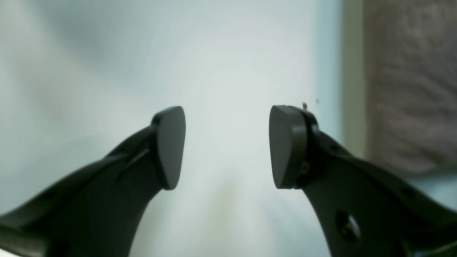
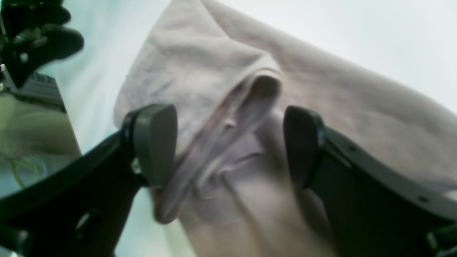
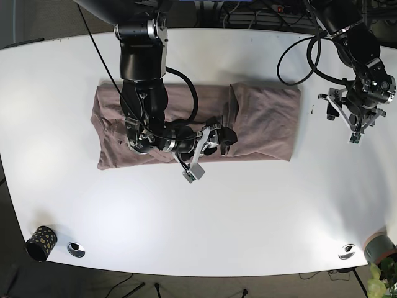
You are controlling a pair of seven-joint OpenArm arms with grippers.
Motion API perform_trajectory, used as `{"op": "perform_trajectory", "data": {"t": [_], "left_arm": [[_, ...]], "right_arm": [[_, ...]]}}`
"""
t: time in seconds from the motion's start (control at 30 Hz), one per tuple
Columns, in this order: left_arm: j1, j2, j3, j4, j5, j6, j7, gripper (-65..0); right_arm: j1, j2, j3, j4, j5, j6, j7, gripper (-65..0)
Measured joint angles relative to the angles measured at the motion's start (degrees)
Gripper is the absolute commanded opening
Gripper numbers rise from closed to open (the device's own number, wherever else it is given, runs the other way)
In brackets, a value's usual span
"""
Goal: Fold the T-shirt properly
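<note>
The mauve T-shirt (image 3: pixel 267 124) lies spread across the far half of the white table (image 3: pixel 248 211), with a fold near its middle. My right gripper (image 3: pixel 220 138) is low over the shirt's front edge near that fold. In the right wrist view it (image 2: pixel 228 142) is open, its fingers (image 2: pixel 155 142) on either side of a bunched ridge of the shirt (image 2: pixel 357 107). My left gripper (image 3: pixel 355 127) is off to the right of the shirt over bare table. In the left wrist view it (image 1: pixel 227 146) is open and empty.
A patterned cup (image 3: pixel 42 242) and a metal disc (image 3: pixel 76 249) sit at the front left corner. Another disc (image 3: pixel 346 251) and a potted plant (image 3: pixel 381 254) are at the front right. Cables (image 3: pixel 298 56) hang over the far right. A blurred brown-grey surface (image 1: pixel 410 89) lies past a pale edge.
</note>
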Motion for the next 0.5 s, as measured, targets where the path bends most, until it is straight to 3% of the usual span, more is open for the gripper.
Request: {"op": "perform_trajectory", "data": {"t": [0.1, 0.17, 0.5], "left_arm": [[0.42, 0.07, 0.0, -0.04, 0.44, 0.0, 0.74, -30.6], [0.24, 0.0, 0.0, -0.04, 0.42, 0.02, 0.7, -30.6], [-0.07, 0.24, 0.07, -0.04, 0.26, 0.02, 0.33, -30.6]], "right_arm": [[0.79, 0.07, -1.97, -2.38, -0.22, -0.15, 2.1, -20.9], [0.76, -0.26, -3.39, -2.95, -0.09, -0.09, 4.37, -24.4], [0.5, -0.04, -10.08, -3.19, -0.11, 0.04, 10.99, -63.3]]}}
